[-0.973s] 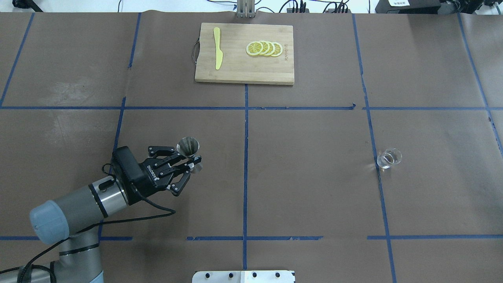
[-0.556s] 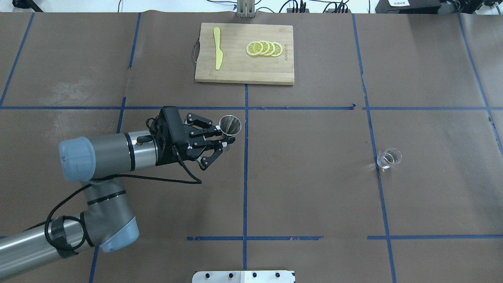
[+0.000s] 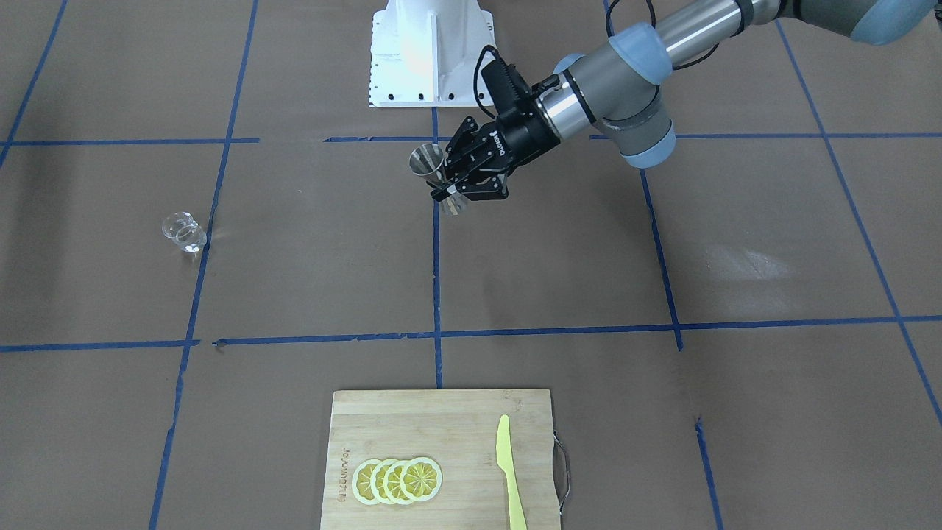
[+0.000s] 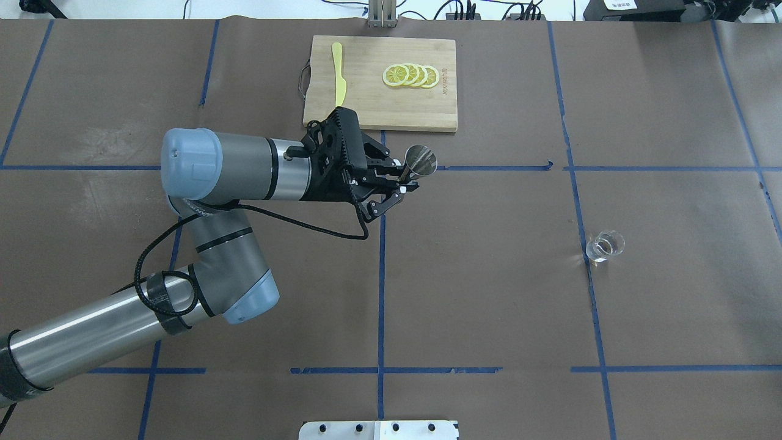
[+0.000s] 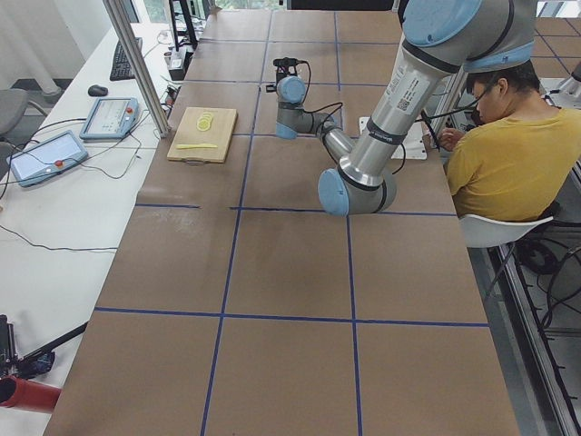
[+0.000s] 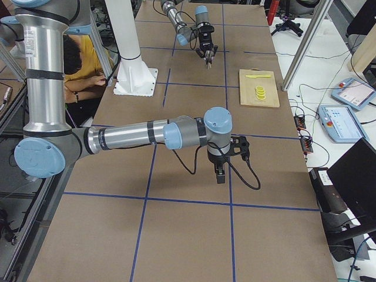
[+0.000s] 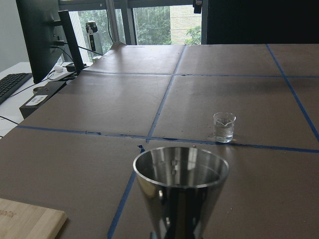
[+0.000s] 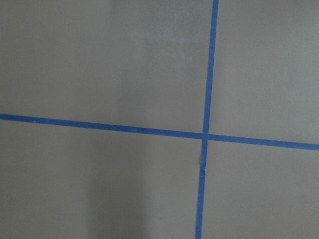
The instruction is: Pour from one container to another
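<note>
Glass cup (image 4: pixel 605 246) on brown (blue-taped) table (image 4: pixel 489 293)

The steel jigger (image 7: pixel 180 186) looms upright in the foreground, the glass cup (image 7: pixel 224 127) well beyond it.

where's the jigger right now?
Overhead view: the jigger is held upright in the left gripper, just right of the centre tape line, below the cutting board and well left of the glass.
</note>
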You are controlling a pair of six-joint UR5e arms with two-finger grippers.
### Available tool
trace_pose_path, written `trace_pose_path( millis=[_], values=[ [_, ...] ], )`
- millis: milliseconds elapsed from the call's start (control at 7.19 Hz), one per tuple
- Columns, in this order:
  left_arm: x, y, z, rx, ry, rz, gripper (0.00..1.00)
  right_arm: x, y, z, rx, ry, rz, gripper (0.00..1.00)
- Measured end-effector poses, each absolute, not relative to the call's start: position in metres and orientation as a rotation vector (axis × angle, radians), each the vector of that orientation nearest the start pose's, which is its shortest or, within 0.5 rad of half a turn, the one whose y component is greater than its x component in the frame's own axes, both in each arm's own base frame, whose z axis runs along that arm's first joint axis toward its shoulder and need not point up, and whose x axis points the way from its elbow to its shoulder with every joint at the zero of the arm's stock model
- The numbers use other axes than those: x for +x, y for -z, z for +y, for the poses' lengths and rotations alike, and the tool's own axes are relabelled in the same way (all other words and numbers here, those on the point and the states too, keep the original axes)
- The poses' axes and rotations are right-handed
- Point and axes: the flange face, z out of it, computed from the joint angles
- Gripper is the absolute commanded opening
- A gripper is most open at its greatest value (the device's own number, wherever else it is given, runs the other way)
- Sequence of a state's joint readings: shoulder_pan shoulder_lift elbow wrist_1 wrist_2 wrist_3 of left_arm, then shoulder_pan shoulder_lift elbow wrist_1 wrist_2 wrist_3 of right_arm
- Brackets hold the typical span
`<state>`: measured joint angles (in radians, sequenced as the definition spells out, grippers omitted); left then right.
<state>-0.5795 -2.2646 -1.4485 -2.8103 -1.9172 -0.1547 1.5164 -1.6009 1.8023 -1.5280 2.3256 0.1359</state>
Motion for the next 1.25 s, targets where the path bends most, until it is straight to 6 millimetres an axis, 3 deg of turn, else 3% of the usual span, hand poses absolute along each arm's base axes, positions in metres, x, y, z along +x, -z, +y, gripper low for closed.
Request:
trace_pose_path(
  millis=[278, 556, 695, 973, 1251],
  values=[
    [0.502, -0.153, -0.457, 1.444, -0.893, 1.226, 0.0, 0.015, -0.496, -0.475, 0.158, -0.084, -0.843, 1.0],
    [0.497, -0.153, -0.462, 1.443, -0.887, 1.225, 0.0, -0.041, -0.429, -0.449, 0.126, -0.15, -0.906, 1.0],
    [0.495, -0.153, -0.463, 1.439, -0.887, 1.234, 0.0, -0.063, -0.412, -0.434, 0.123, -0.159, -0.926, 1.0],
    [0.491, -0.158, -0.463, 1.438, -0.885, 1.245, 0.0, -0.101, -0.399, -0.399, 0.139, -0.186, -0.943, 1.0],
    [0.487, -0.166, -0.465, 1.437, -0.878, 1.243, 0.0, -0.159, -0.387, -0.374, 0.195, -0.25, -0.908, 1.0]
  ],
)
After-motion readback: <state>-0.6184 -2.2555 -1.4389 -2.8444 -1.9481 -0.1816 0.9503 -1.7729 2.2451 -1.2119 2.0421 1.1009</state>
